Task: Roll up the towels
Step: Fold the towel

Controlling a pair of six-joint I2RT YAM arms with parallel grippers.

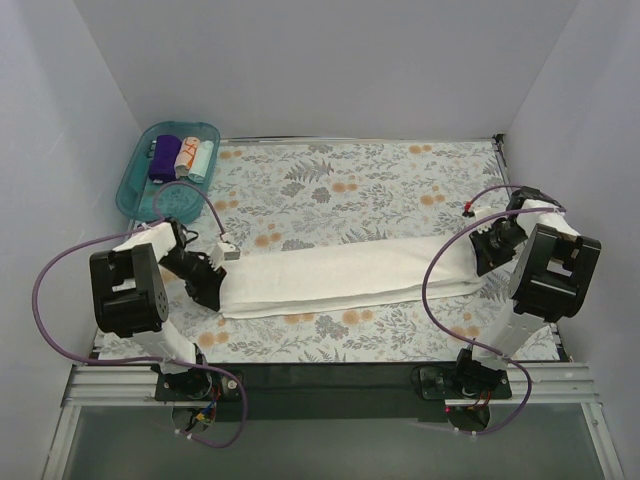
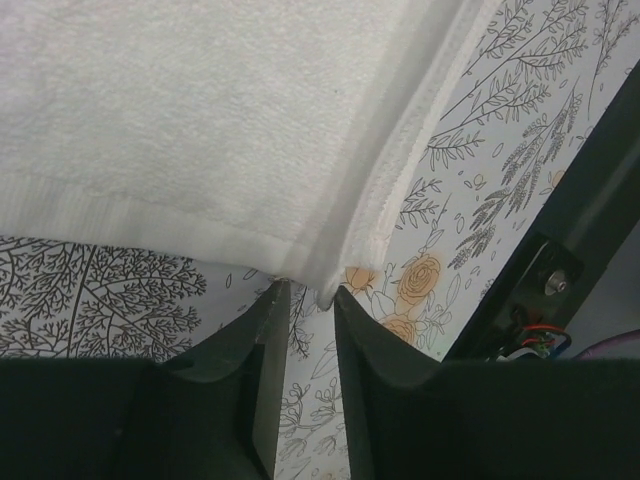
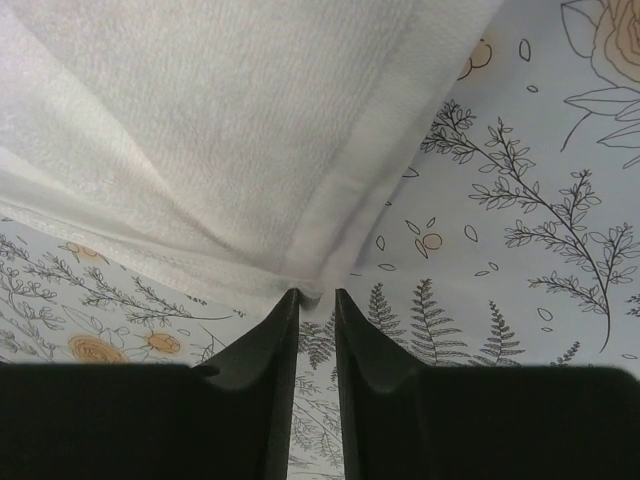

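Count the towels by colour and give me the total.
white towel: 1
dark purple towel: 1
white-orange towel: 1
pale teal towel: 1
Total: 4

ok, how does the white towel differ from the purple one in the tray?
The white towel lies unrolled, folded into a long strip across the floral sheet. The purple towel is a small roll in the teal tray. The white towel is far larger. The left gripper and right gripper are each slightly open at one of its corners; nothing touches the purple towel. Both are plain, single-colour cloth.
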